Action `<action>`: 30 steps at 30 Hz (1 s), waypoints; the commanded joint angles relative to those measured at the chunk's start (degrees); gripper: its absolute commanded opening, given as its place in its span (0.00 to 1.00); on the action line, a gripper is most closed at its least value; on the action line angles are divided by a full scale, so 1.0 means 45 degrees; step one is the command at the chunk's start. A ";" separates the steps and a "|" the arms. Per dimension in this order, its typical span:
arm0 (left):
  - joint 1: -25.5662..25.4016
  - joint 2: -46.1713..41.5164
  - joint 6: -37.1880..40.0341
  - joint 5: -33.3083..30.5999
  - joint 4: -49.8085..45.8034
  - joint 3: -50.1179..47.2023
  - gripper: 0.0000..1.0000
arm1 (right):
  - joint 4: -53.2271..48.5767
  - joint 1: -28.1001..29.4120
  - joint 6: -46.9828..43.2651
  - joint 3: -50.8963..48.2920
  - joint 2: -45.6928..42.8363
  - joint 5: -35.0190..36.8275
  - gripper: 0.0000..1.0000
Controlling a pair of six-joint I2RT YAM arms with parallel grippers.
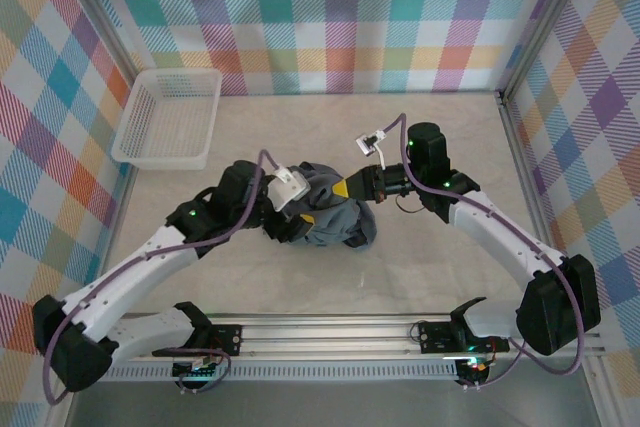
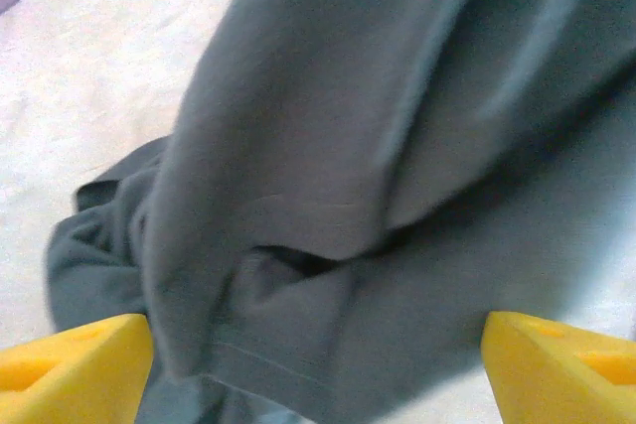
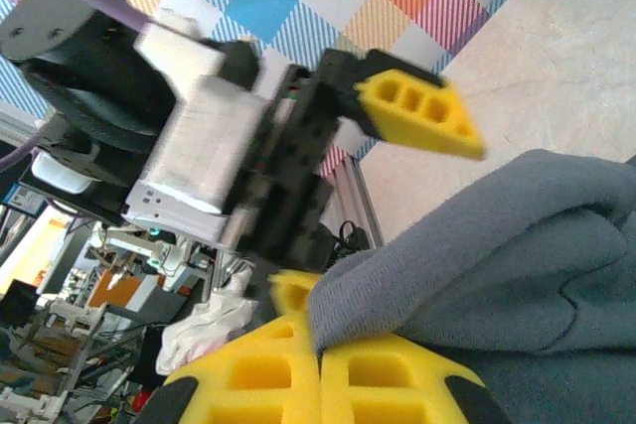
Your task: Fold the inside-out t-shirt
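A white lattice basket [image 1: 168,117] stands at the far left of the table [image 1: 460,127], close to the checked wall [image 1: 60,97] and well apart from everything else. Right of it and nearer the arms, the left arm reaches in towards the middle of the table, and the left end effector [image 1: 298,219] sits against the left side of the inside-out t-shirt [image 1: 335,212]. In the left wrist view this end effector [image 2: 318,374] is spread wide: its yellow fingertips [image 2: 70,364] stand at the two bottom corners, and dark slate-grey cloth [image 2: 397,146] hangs in folds between and beyond them, with pale table to the left. The t-shirt hangs bunched from the right end effector above the middle of the table, between the two end effectors and touching both. On its right side, the right end effector [image 1: 347,188] meets the upper edge of the cloth. In the right wrist view its yellow pads [image 3: 397,384] are pressed together, and a fold of the grey fabric [image 3: 517,245] comes out from between them, so the right end effector [image 3: 320,369] is pinching the t-shirt. Beyond that fold, the same view shows a yellow finger [image 3: 417,111] of the left end effector raised above the cloth.
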 commanded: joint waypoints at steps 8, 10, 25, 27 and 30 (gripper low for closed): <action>-0.0241 0.0765 0.0941 -0.1583 0.3892 -0.0543 0.78 | -0.0007 -0.0017 -0.0183 0.0254 -0.0223 -0.0612 0.00; -0.0235 0.0731 0.0604 -0.0849 0.4095 -0.0592 0.75 | -0.0043 -0.0019 -0.0193 0.0269 -0.0190 -0.0683 0.00; -0.0223 0.1148 -0.0925 0.1727 0.3225 0.0368 0.00 | -0.1209 -0.0076 -0.0782 0.0612 -0.0109 0.0414 0.00; -0.0104 0.0649 -0.1769 0.2220 0.3085 0.0598 0.00 | -0.1838 -0.0339 -0.1112 0.0603 -0.0035 0.0957 0.00; 0.0171 -0.0182 -0.3230 0.3301 0.2956 0.0869 0.00 | -0.2049 -0.1077 -0.1177 0.0278 0.0117 0.1323 0.19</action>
